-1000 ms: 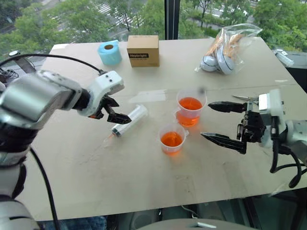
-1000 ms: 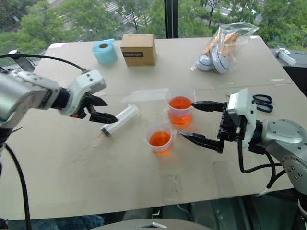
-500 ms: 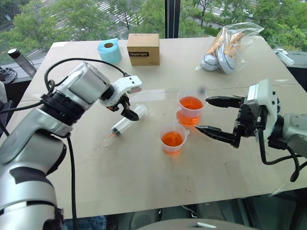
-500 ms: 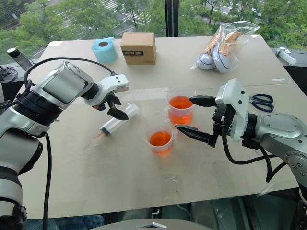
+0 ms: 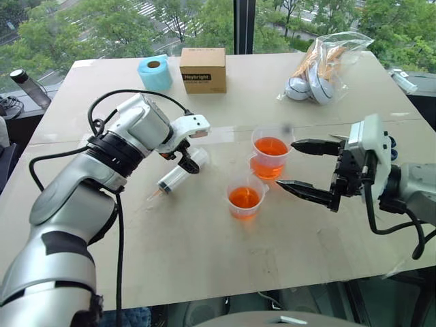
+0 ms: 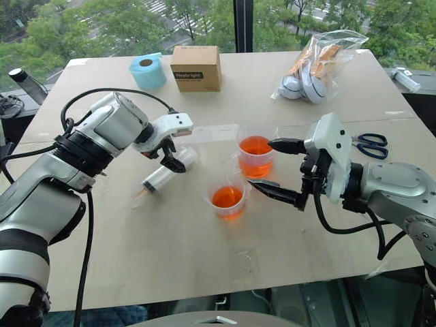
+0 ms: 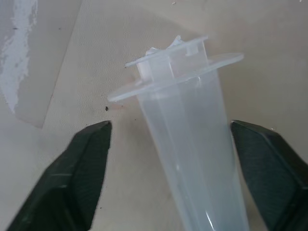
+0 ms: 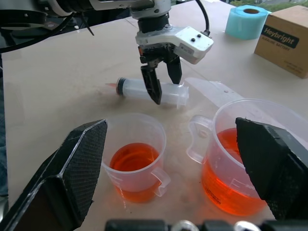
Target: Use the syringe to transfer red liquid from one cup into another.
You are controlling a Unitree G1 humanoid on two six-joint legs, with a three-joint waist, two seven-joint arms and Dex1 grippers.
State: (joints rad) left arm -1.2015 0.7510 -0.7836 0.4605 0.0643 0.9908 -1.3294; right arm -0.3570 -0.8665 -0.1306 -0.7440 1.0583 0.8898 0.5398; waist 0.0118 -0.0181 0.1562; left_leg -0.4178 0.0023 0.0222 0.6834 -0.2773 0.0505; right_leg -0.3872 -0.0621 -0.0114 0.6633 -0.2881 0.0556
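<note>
Left claw [image 5: 185,158] down over the syringe [image 5: 178,174], fingers straddling the barrel near its flange, apart, not clamped. Syringe lying flat on the tabletop [image 5: 204,252], left of both cups. Right claw [image 5: 300,167] spread wide, hovering beside the taller cup [image 5: 271,152] and shorter cup [image 5: 244,196], both holding red liquid [image 5: 243,197].

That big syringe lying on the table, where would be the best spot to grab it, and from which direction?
Probably from above, on the thick barrel near the flanged plunger end. The syringe lies flat on the table, so its round sides are free for fingers to straddle. The left gripper already stands over that end, a finger on each side; the orange nozzle looks too thin to hold.
</note>
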